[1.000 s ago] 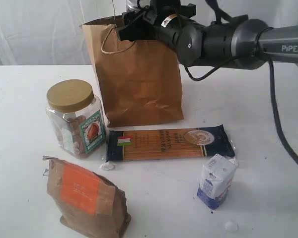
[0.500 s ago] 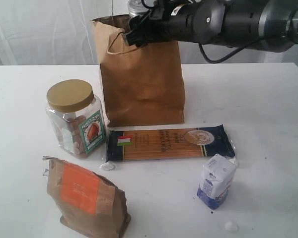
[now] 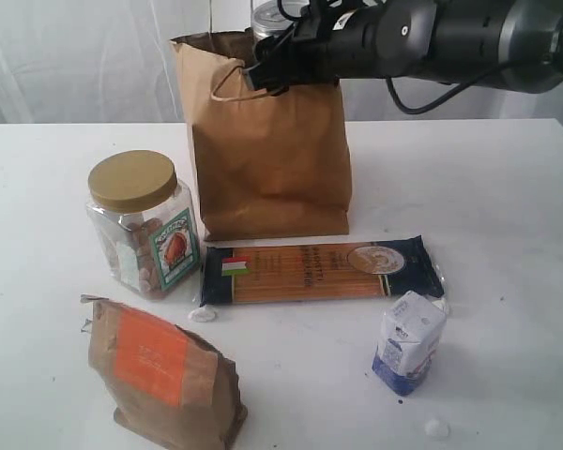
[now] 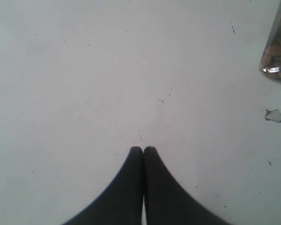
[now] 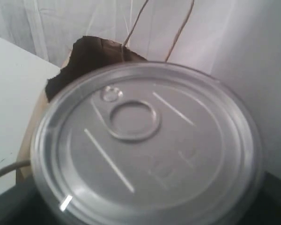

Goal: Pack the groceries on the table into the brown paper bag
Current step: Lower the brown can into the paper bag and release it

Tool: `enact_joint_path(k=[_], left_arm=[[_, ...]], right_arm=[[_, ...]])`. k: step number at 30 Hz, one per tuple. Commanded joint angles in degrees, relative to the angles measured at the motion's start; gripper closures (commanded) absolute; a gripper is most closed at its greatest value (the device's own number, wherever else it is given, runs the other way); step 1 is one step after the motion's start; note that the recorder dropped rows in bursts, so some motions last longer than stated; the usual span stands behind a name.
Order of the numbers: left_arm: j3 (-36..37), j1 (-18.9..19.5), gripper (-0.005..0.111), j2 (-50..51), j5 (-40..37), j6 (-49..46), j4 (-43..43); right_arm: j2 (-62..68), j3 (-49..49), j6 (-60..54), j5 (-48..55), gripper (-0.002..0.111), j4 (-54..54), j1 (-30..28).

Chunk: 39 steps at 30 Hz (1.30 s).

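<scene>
My right gripper (image 3: 270,67) had swung over the brown paper bag (image 3: 267,159), clamped on the foil-topped jar (image 5: 145,140); I needed to lower it centred, slowly

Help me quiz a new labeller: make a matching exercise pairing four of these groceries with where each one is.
Things:
1. gold-lidded jar
2. spaghetti packet
3. foil-topped jar
4. white-blue carton

Places:
A. lying flat in front of the brown paper bag
B. held up at the bag's mouth
C. standing left of the bag in the exterior view
D. standing upright, nearer the camera than the packet's right end

Pairs: 1-C, 2-A, 3-B, 4-D
</scene>
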<state>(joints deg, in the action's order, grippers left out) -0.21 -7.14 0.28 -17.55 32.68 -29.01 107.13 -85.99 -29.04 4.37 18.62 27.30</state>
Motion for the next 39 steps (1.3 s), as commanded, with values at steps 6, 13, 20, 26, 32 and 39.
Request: enact_joint_path(k=[6,13,20,26,32,39], left_arm=[[0.21,-0.38,0.107,-0.28,-0.04,0.21,-0.43],[0.21,-0.38,0.107,-0.28,-0.04,0.21,-0.43],[0.21,-0.38,0.107,-0.28,-0.04,0.21,-0.43],[0.21,-0.38,0.107,-0.28,-0.04,0.21,-0.43],[0.21,-0.38,0.107,-0.28,-0.04,0.21,-0.43],[0.21,-0.38,0.107,-0.28,-0.04,0.21,-0.43]], right_arm=[[-0.75,-0.23,-0.69,0.36,0.042,-0.05,-0.5],[-0.75,-0.23,-0.39,0.49,0.023,-0.06,-0.5],[-0.75,-0.23,-0.39,0.37,0.015,-0.06,-0.5],[-0.75,-0.23,-0.24,0.49,0.015,-0.06,-0.5],[-4.27,-0.23,-0.26,2.02,0.015,-0.06,-0.39],[-9.68,-0.23,-0.26,7.78,0.015,-0.06,-0.39]])
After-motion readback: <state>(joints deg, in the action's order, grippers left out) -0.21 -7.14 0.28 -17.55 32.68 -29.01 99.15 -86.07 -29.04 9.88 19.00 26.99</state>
